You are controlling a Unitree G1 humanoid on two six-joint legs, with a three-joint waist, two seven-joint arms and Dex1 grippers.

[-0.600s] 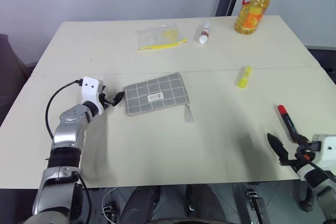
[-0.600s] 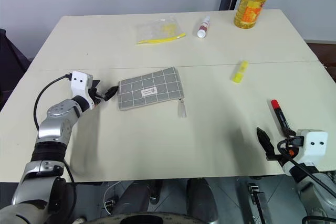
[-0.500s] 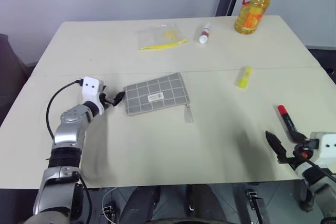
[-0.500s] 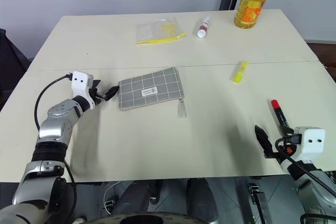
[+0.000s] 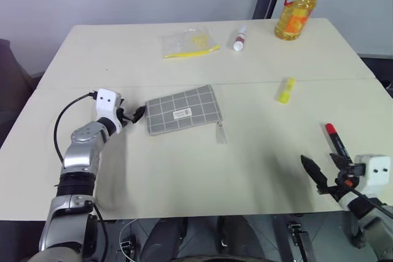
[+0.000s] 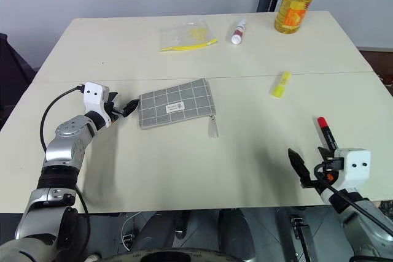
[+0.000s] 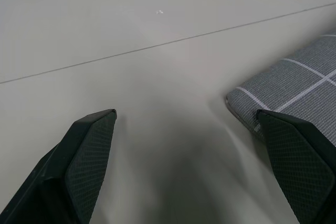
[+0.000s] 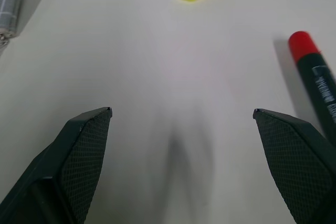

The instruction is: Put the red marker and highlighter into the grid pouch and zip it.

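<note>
Near the middle of the pale cream surface point(image 5: 184, 182) lies the flat grey fabric grid pouch point(image 5: 183, 110) with thin white lines, its zipper pull dangling at its right end. Just left of the pouch, the left pincer point(image 5: 134, 116) hovers with fingers spread wide, one tip by the pouch's corner. Well right of the pouch rest the stubby bright-yellow highlighter point(image 5: 285, 90) and, nearer the robot, the red-capped black marker point(image 5: 336, 141); the right pincer point(image 5: 322, 172) sits just beside the marker, fingers apart and empty.

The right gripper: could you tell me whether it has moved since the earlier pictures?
Yes. The right gripper, open, has drifted toward the robot's left, away from the red marker, which lies unmoved on the table.
</note>
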